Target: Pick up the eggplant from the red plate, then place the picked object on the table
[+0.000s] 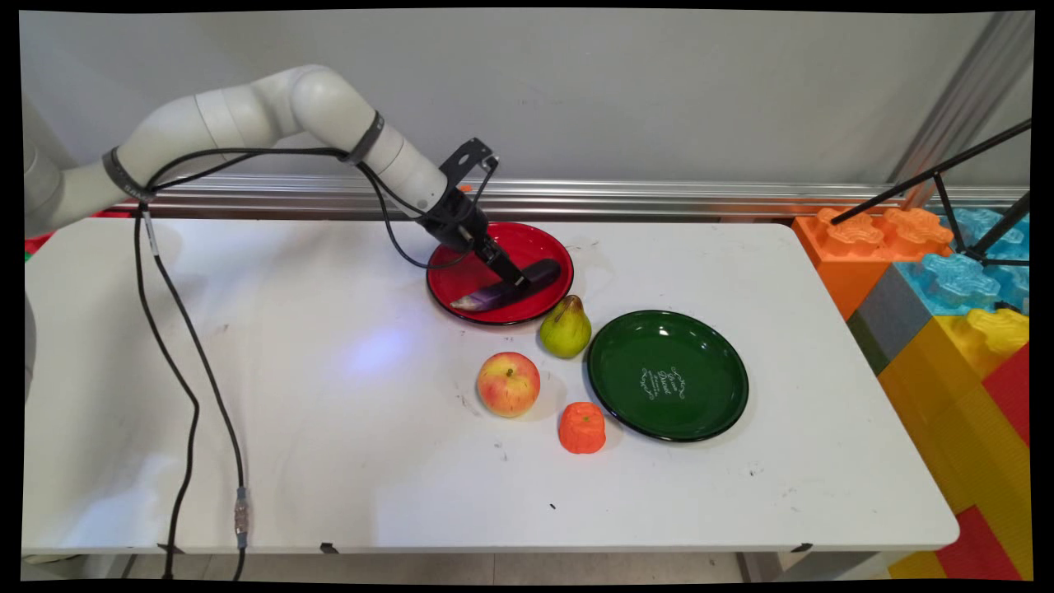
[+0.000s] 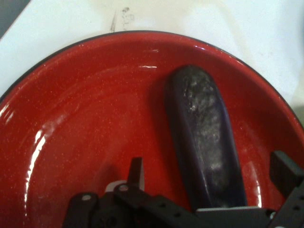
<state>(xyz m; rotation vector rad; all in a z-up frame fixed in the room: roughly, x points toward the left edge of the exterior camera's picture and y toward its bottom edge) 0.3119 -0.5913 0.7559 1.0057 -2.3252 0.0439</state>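
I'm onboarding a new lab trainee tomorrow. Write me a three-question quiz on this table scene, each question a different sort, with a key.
1. True or false: the eggplant lies in the green plate.
2. Which fruit stands nearest the red plate? A) apple B) pear C) orange
3. Fill in: the gripper is down over the ____ plate.

Key
1. False: it lies in the red plate; the green one holds nothing.
2. B, the pear, beside the plate's rim.
3. Red, with the fingers spread either side of the eggplant.
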